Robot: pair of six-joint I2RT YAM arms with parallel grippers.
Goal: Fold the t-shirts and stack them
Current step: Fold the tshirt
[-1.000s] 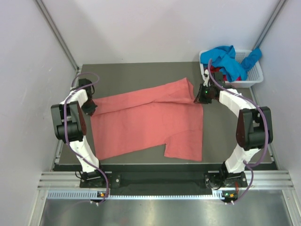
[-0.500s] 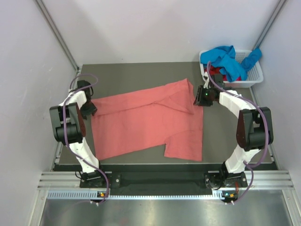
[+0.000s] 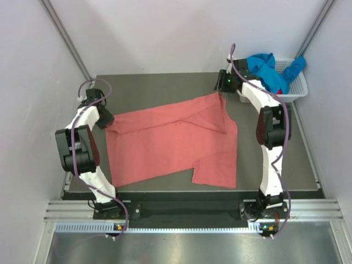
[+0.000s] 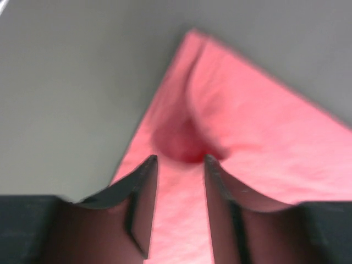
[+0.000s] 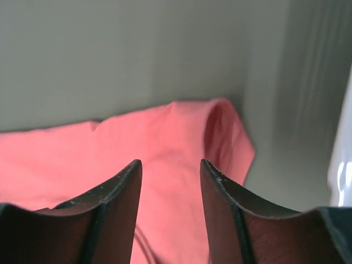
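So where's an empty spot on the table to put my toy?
The widest bare table is the far strip between the back wall and the salmon-pink shirt. A smaller patch lies between the shirt and the right arm. It's crowded at the far right by the white basket and right gripper.

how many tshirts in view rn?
3. A salmon-pink shirt lies spread on the table. A bright blue shirt is heaped in the white basket at far right, with a dark red sliver beneath it. The heap may hide more.
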